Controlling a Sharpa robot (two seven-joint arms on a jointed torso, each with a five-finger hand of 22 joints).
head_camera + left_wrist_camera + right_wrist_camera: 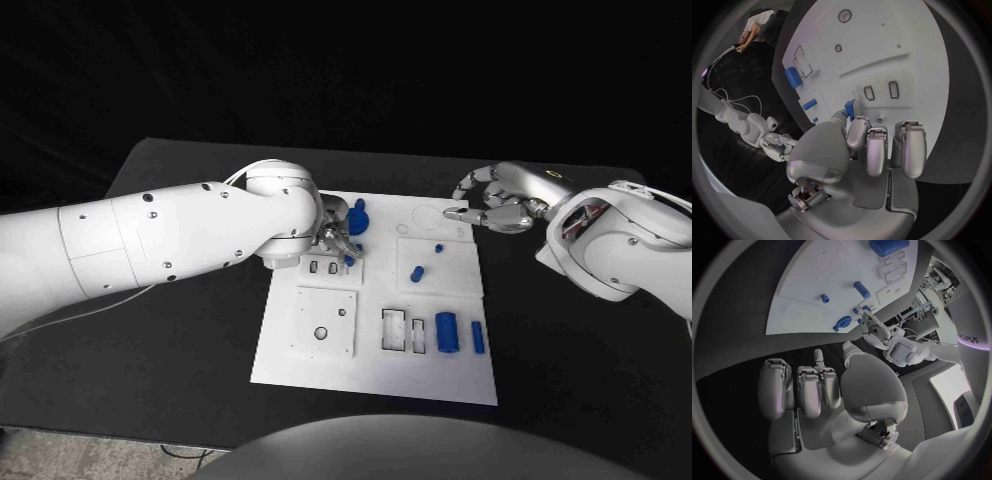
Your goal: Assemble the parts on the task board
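**Black desk, white board, two hands at its far end**

Head view: the left hand [335, 238] sits over the task board [378, 360], fingers visible; the right hand [498, 205] hovers curled, empty, beside the board's far corner.

Left wrist view: its fingertips [853, 111] pinch a small blue part [849, 107] above two slots [881, 91].

Right wrist view: blue parts [861, 289] lie beyond its fingers.

Matt white task board [378, 350] — black table [577, 380]

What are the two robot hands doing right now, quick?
Left robot hand: pinches a small blue part over the task board.
Right robot hand: holds nothing, fingers curled in, at the board's far edge.
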